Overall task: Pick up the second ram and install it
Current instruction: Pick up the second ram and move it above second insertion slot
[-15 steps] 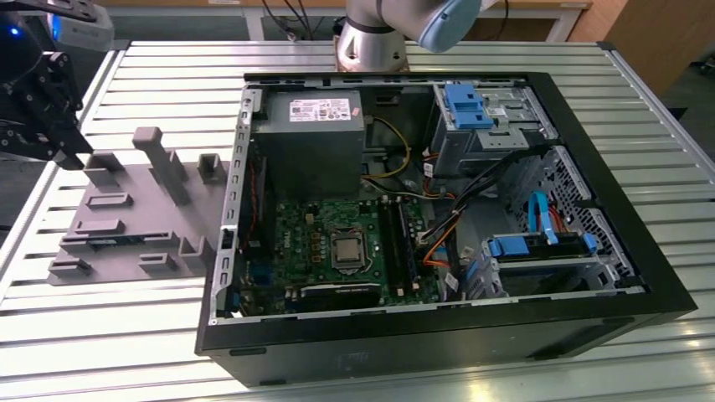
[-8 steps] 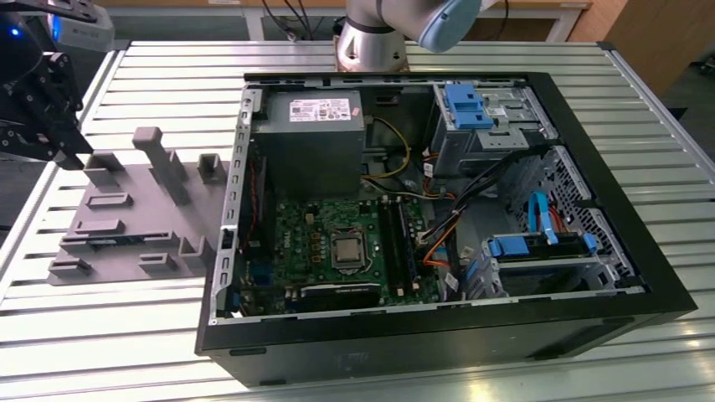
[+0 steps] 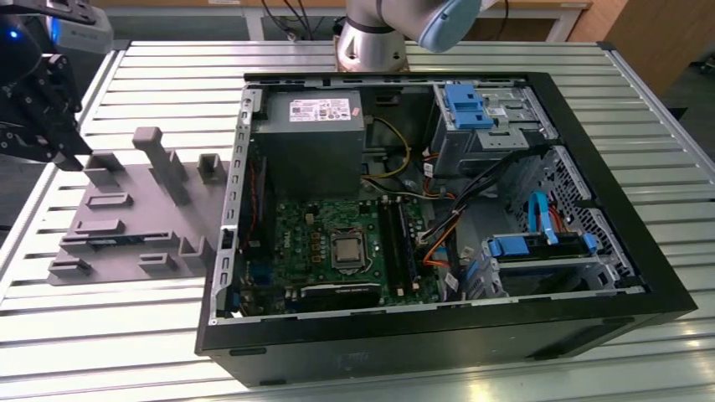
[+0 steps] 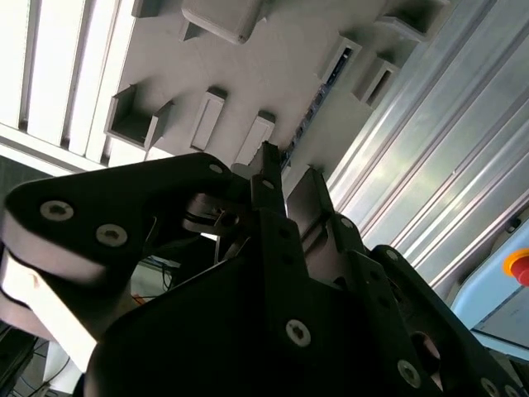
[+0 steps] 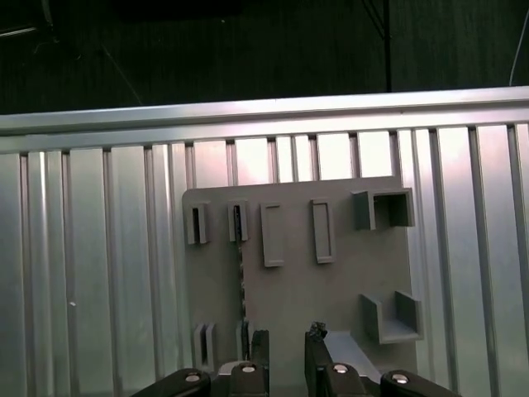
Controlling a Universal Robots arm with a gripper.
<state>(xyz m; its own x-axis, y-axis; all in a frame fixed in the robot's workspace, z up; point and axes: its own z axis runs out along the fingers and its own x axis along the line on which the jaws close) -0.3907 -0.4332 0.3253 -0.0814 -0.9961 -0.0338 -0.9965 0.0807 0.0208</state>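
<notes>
Grey tray (image 5: 331,289) is holding the second ram (image 5: 240,281) while your empty, narrowly parted claw (image 5: 286,351) is hovering above; picking likely demands squaring over its edge.

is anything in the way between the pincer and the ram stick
Nothing visible: the pincer hangs open above the grey tray, and the ram stick stands on edge in its slots with only air between.

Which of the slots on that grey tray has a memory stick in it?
The slot holding the second ram: a thin board on edge spans between its two brackets on the grey holder tray, while the neighbouring slots are bare.
</notes>
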